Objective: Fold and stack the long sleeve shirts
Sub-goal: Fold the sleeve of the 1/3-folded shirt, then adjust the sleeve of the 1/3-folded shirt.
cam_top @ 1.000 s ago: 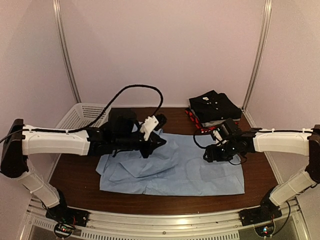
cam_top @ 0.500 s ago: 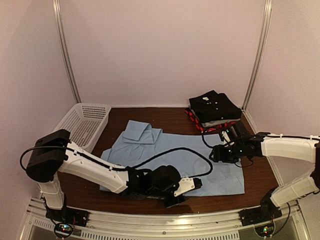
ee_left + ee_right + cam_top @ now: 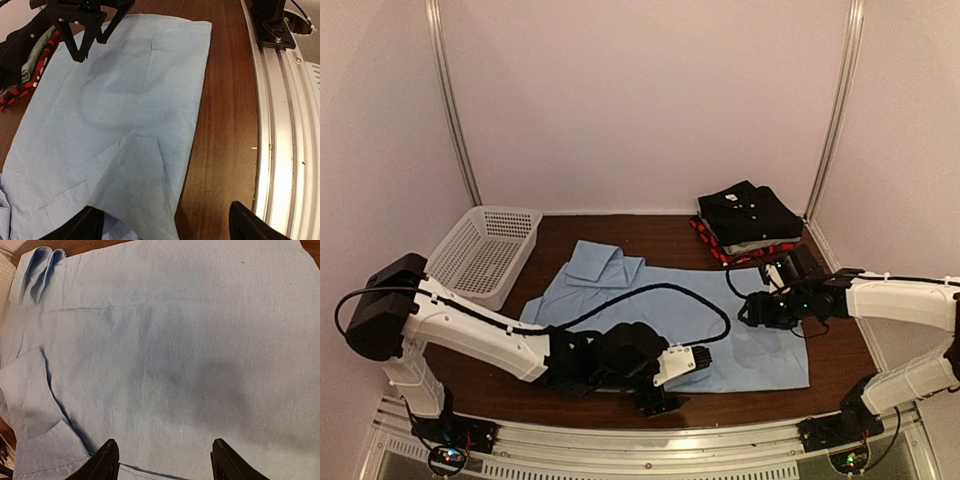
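Observation:
A light blue collared shirt point(image 3: 760, 350) lies spread flat on the brown table, its folded sleeve at the back left. Folded shirts sit stacked at the back right, a black shirt point(image 3: 750, 212) on top of grey and red-plaid ones. My left gripper point(image 3: 662, 398) is low at the blue shirt's front edge; in the left wrist view the left gripper point(image 3: 165, 226) is open wide, with the shirt's hem point(image 3: 150, 190) and bare table between its fingers. My right gripper point(image 3: 752, 308) hovers over the shirt's right half; in its own view the right gripper point(image 3: 164, 461) is open and grips nothing.
A white mesh basket point(image 3: 485, 245) stands at the back left. A metal rail point(image 3: 280, 125) runs along the table's near edge, close to my left gripper. My left arm's black cable point(image 3: 650, 292) loops across the blue shirt. Walls close in on three sides.
My left arm swung from the shirt's folded sleeve area down to its front edge, and its gripper went from shut to wide open. The right gripper barely shifted.

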